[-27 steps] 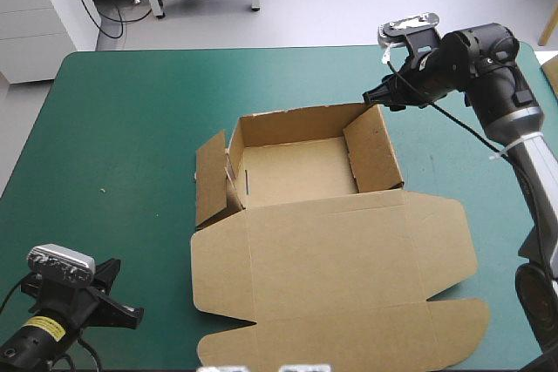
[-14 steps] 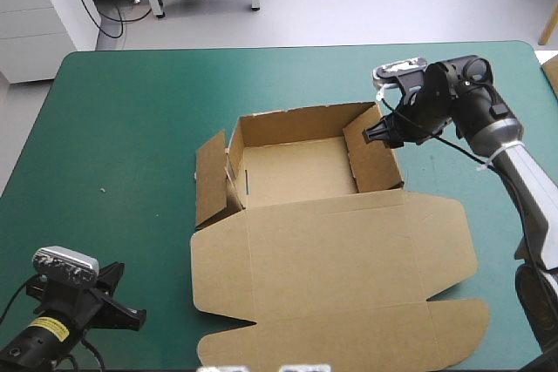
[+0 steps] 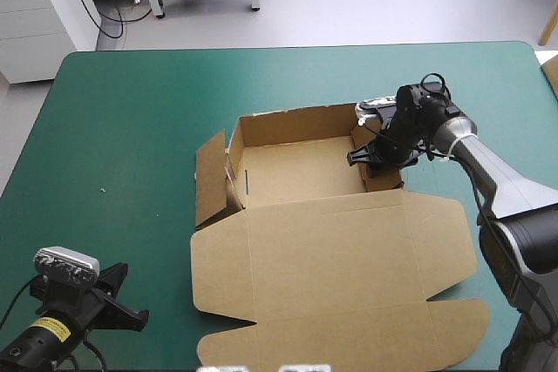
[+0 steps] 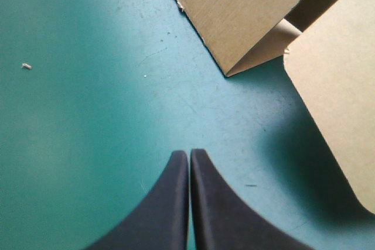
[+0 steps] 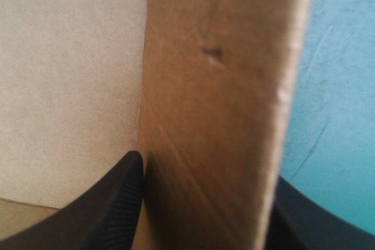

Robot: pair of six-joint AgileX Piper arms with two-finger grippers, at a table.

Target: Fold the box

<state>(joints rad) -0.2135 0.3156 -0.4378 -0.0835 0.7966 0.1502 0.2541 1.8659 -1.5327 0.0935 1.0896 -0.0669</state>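
Right tool [image 3: 365, 156] was set spread astride a wall of the box [image 3: 296, 173], apparently to fold it; left tool [image 3: 132, 313] was seen pressed together, lower left.

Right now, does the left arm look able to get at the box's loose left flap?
Probably yes. The left gripper, shut, hangs over bare teal-green cover with the left flap ahead of it and nothing between them. The right gripper is across the box, astride its right wall.
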